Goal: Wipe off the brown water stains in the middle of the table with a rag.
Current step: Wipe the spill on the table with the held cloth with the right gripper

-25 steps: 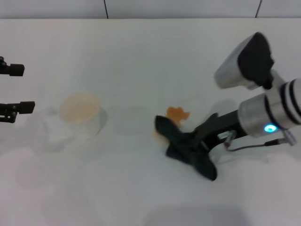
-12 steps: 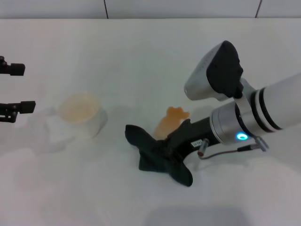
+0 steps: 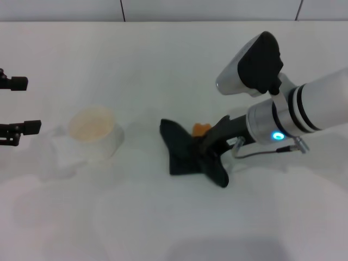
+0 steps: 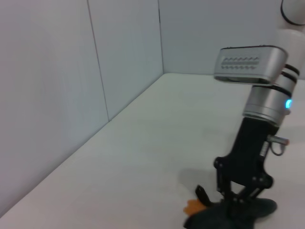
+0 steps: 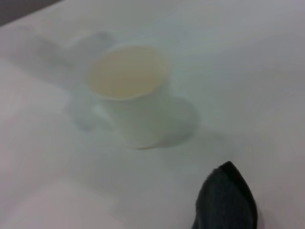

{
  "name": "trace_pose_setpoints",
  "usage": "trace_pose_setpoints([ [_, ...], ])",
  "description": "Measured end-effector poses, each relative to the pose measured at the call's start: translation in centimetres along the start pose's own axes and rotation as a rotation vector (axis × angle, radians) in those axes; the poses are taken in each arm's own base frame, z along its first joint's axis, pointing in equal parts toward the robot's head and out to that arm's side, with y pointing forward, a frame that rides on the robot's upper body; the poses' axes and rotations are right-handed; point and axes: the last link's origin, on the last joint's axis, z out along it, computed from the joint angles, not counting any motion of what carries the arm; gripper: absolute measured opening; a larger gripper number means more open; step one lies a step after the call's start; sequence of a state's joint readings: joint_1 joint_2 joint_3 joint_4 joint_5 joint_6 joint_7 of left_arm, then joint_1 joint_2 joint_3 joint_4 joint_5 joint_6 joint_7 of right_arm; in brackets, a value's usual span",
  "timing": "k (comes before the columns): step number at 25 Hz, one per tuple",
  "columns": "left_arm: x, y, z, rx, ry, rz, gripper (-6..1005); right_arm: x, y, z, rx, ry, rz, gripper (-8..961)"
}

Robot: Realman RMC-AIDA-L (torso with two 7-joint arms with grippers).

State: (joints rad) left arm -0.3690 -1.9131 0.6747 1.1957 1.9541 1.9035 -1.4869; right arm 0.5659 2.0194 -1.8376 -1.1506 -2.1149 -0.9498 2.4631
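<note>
Table (image 3: 163, 228): carries all items. Rag (image 3: 185, 149): near centre, lying on the table under the right gripper (image 3: 209, 155), which presses down on it. Brown water stains (image 3: 200, 129): just behind the rag, partly covered by it. Cup (image 3: 95, 133): left of the rag, apart. Left gripper (image 3: 16, 106): far left edge, well apart from the cup.

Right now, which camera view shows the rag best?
The head view: the whole rag lies spread on the table under the right gripper, covering most of the brown water stains. The left wrist view shows it only low and far off; the right wrist view shows one dark corner.
</note>
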Motion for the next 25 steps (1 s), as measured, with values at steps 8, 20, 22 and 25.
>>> trace_pose_setpoints([
  [8,-0.1,0.1,0.1,0.002,0.003,-0.004,863,-0.4,-2.9,-0.8,0.094,-0.031,0.027,84],
  [20,-0.1,0.0,0.1,0.008,0.002,-0.004,863,-0.1,-5.7,-2.5,0.173,-0.059,0.092,84],
  [22,-0.1,0.0,0.1,0.01,0.001,-0.003,863,0.2,-5.5,-2.4,0.167,-0.052,0.092,84],
  [25,0.0,-0.1,0.1,0.012,0.001,-0.002,863,0.3,-4.3,-1.6,0.132,-0.03,0.068,84],
])
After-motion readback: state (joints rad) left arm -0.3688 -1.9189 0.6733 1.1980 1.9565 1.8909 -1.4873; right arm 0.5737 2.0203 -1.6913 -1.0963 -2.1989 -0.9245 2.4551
